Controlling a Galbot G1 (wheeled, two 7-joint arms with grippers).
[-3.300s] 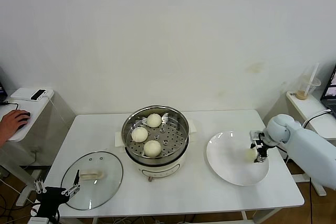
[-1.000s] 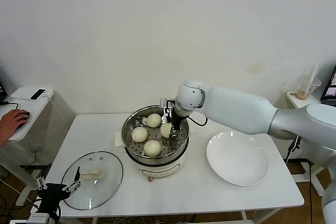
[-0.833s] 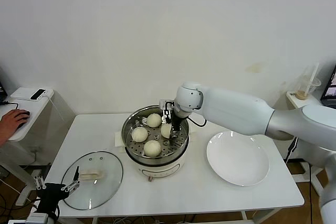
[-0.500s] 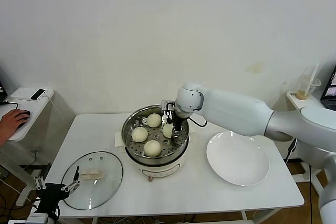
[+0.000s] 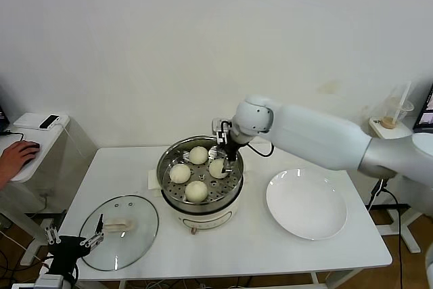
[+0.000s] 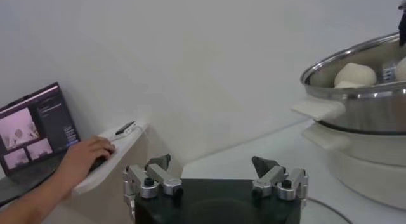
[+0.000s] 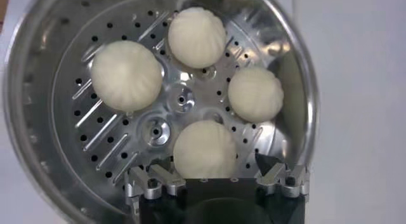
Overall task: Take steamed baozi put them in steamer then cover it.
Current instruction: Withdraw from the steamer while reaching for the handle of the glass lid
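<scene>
At the far left edge of the head view a person's hand (image 5: 17, 156) rests on a side table (image 5: 40, 141), apart from the work. Low at the left, the left gripper (image 5: 73, 242) waits off the front corner of the white table (image 5: 128, 167), its fingers spread wide with nothing between them. Just beside it lies the cover (image 5: 119, 232), flat on the table with its cream handle up; the gripper's nearer fingertip seems to overlap the glass rim, though whether it touches is hard to tell from here.

In the middle stands the steamer (image 5: 201, 176), uncovered, with all four steamed baozi (image 7: 205, 149) resting on its perforated tray. The right gripper (image 5: 226, 151) hangs over the far right side of the pot, just above the bun nearest that side. Its fingers stand apart, and in the right wrist view that bun lies below and between them, not clasped.

To the right, a white plate (image 5: 306, 204) sits on the table beside the steamer. At the far right edge a plastic cup (image 5: 395, 111) with a straw stands on another surface.
</scene>
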